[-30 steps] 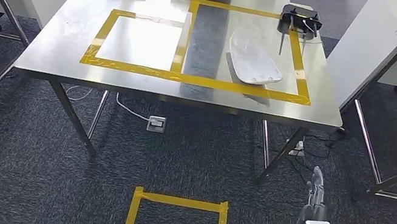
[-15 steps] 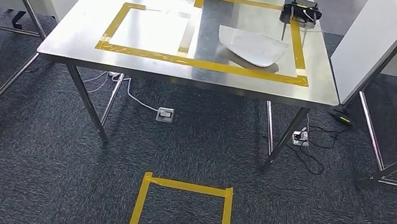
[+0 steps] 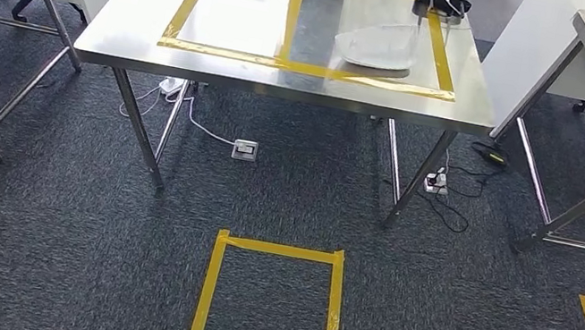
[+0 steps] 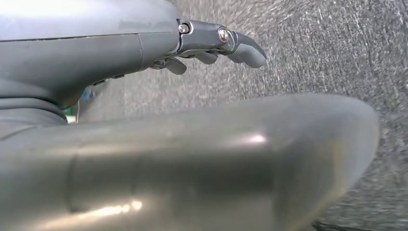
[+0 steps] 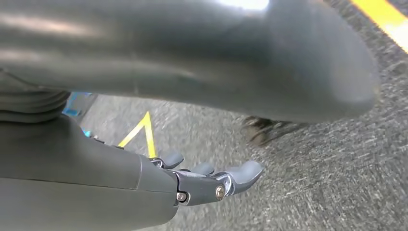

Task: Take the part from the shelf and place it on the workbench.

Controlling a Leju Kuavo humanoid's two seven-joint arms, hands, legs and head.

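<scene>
A white curved plastic part [image 3: 375,45] was seen on the steel desk [image 3: 286,80] inside yellow tape; the left robot hand [image 4: 211,45] and right robot hand [image 5: 207,180] were held empty, fingers apart.

Part [image 3: 375,45] on workbench [image 3: 197,66], inside right taped frame [image 3: 443,60].

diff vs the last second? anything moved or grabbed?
The camera moved: the whole scene shifted, and the workbench now sits higher and farther off in the head view. The right hand, in the head view's lower right a second ago, has left it. Nothing was grabbed; both hands hang with nothing in them. The white part stays inside the taped outline.
</scene>
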